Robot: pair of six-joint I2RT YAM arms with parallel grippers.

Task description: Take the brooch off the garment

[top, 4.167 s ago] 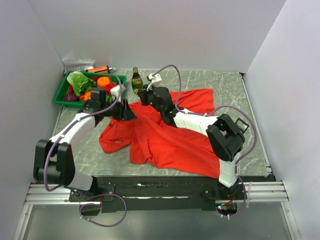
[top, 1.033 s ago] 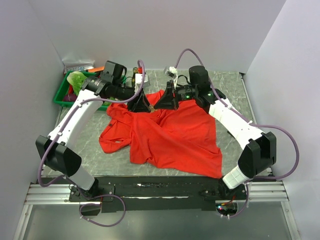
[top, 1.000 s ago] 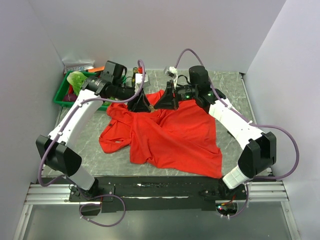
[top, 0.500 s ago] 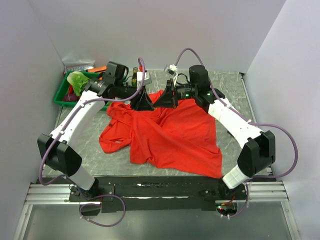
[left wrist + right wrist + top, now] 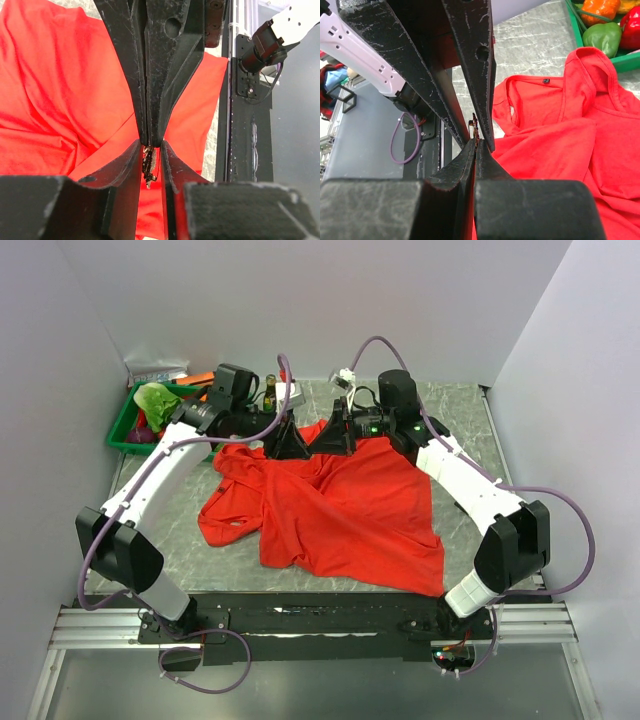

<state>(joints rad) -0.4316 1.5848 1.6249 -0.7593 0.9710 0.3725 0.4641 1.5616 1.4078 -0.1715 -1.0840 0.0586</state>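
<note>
Two finger pairs tip to tip, right fingers [image 5: 462, 170] pinched on the brooch [image 5: 149, 167], left fingers [image 5: 125, 172] slightly apart around it.

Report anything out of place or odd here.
Only the garment stands out: it lies rumpled and folded over itself, not spread flat. Nothing looks spilled or broken.

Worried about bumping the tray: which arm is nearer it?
Left. The left arm lies right beside the tray; the right arm stands on the opposite side, across the shirt.
</note>
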